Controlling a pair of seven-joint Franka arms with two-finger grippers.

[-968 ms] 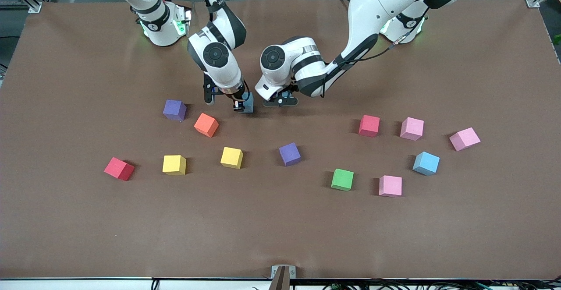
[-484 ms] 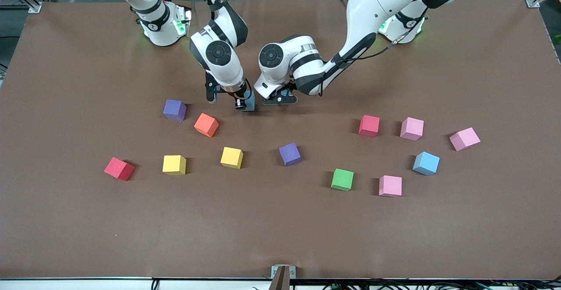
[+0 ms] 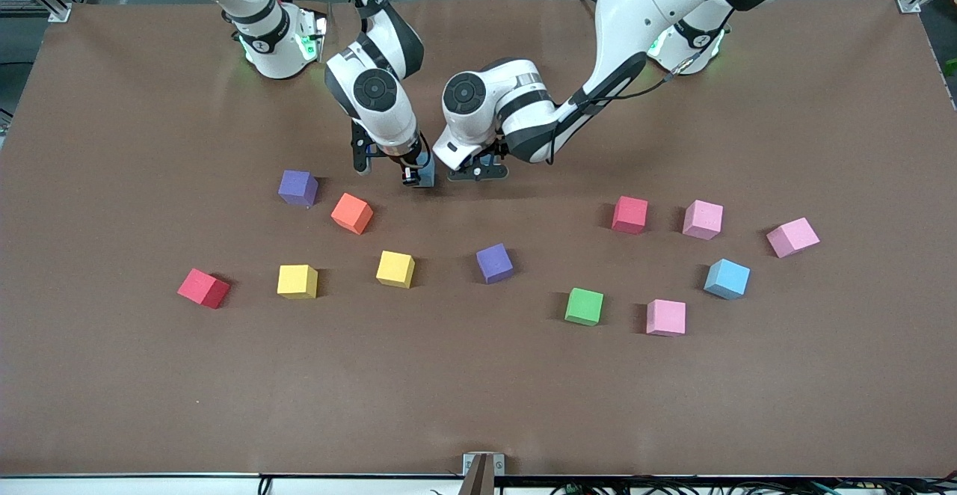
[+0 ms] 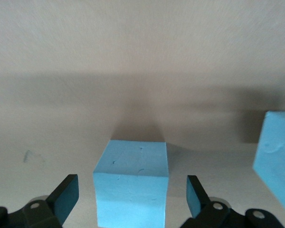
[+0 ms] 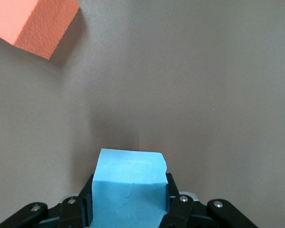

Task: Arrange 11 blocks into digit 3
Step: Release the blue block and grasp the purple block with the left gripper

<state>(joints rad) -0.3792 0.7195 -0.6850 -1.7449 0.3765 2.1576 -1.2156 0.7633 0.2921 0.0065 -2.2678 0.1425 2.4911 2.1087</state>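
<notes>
We see both tools low over the brown counter [image 3: 478, 390], side by side in the middle strip nearest the arms' bases. The left tool [image 4: 130, 202] stands spread wide, its dark fingers [image 4: 66, 197] either side of a light blue block [image 4: 131, 187] that sits on the counter with a gap at each flank; we make out a second light blue block [image 4: 278, 156] just beside it. That second block [image 5: 128, 190] is pinched by the right tool [image 5: 128, 209], whose pads press its two flanks; in the front view it shows as a blue corner [image 3: 428, 175] under the right wrist. An orange block [image 3: 352, 213] lies near it, toward the right arm's end, beside a purple block [image 3: 297, 187]. Nearer the front camera lie a red block [image 3: 203, 288], two yellow blocks [image 3: 297, 281] and another purple one [image 3: 494, 263]. Toward the left arm's end lie a red block [image 3: 630, 214], three pink blocks [image 3: 703, 219], a green block [image 3: 584, 306] and a blue block [image 3: 727, 279]. All lie scattered, well apart; no digit 3 is formed. We can read no writing or labels on any block
</notes>
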